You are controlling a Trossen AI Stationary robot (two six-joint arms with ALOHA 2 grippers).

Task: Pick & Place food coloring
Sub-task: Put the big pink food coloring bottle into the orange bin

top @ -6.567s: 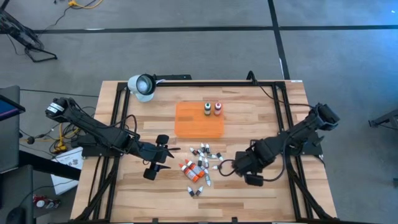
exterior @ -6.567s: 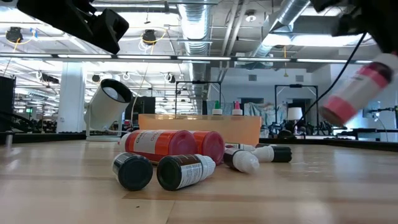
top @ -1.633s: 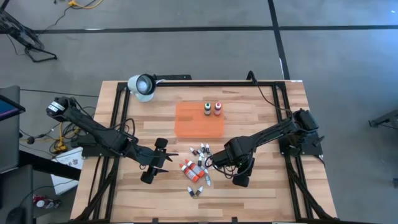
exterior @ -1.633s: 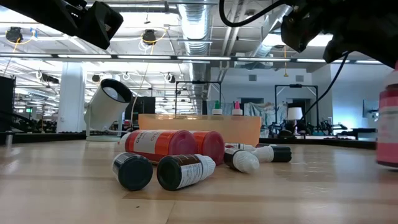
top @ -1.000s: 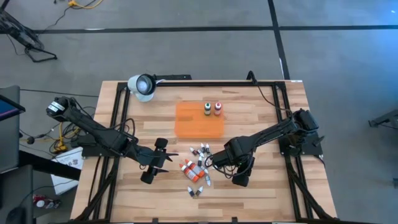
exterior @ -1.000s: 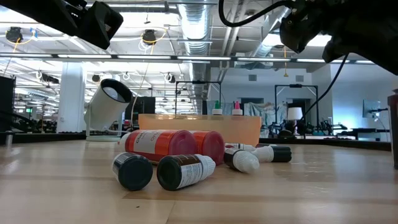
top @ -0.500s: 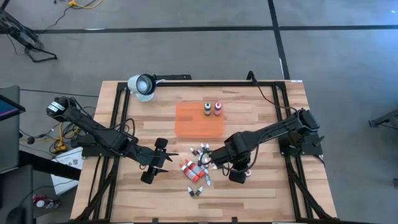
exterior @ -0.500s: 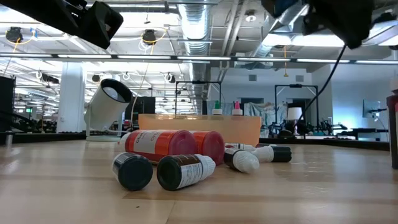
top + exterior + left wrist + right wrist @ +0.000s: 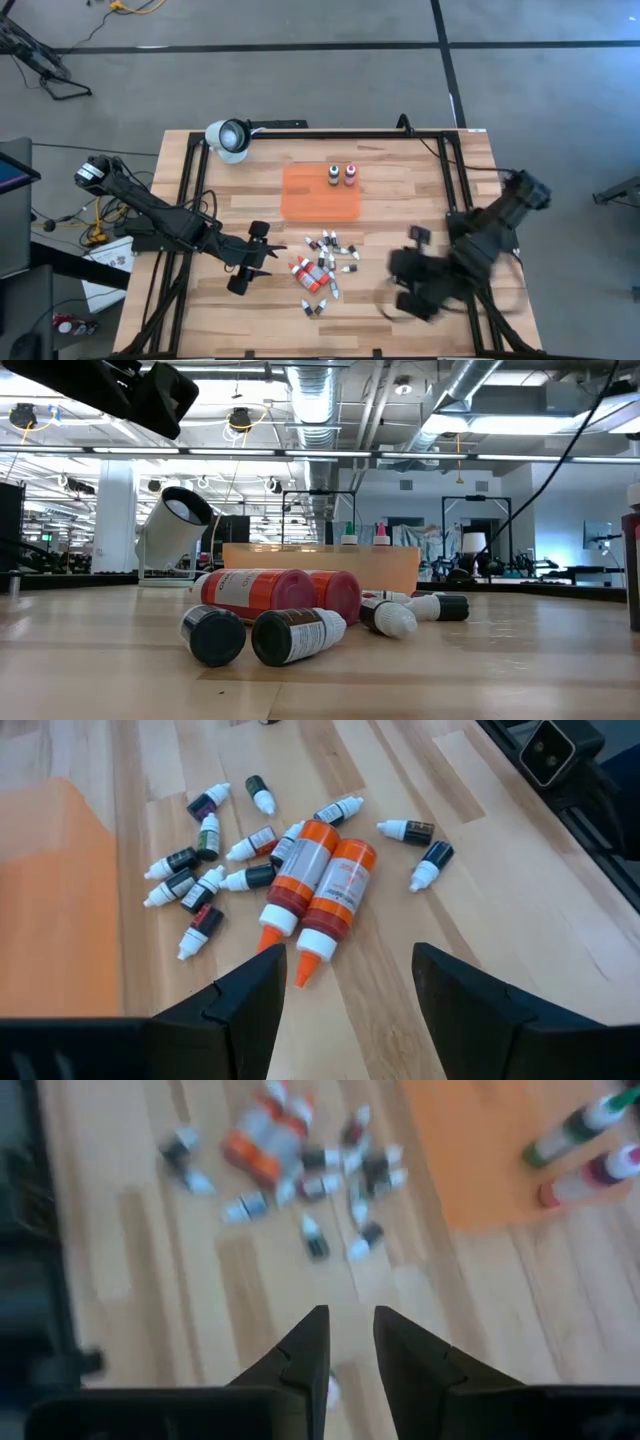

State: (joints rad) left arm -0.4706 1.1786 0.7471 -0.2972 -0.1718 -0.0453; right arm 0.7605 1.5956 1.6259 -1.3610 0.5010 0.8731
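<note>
Wooden table (image 9: 200,310): left gripper (image 9: 262,258) hovers spread beside food coloring (image 9: 322,265), apparently untouched.

Two dark jointed arms, black cables, tapered black fingers (image 9: 250,1010)

The tray (image 9: 320,192) lies at the table's (image 9: 420,170) centre, toward twelve o'clock. Two upright bottles (image 9: 342,175) stand side by side on the tray's one o'clock corner. At six o'clock from the tray, just off its edge, the loose heap of food coloring (image 9: 322,267) lies on the bare table; two larger bottles (image 9: 318,892) lie touching side by side in the middle of that heap, the small vials (image 9: 192,885) scattered around them. The lamp (image 9: 229,137) sits at the table's eleven o'clock corner. The left gripper (image 9: 252,258) hovers at nine o'clock from the heap, near it. The right gripper (image 9: 410,270) hangs at three o'clock from the heap, well apart.
</note>
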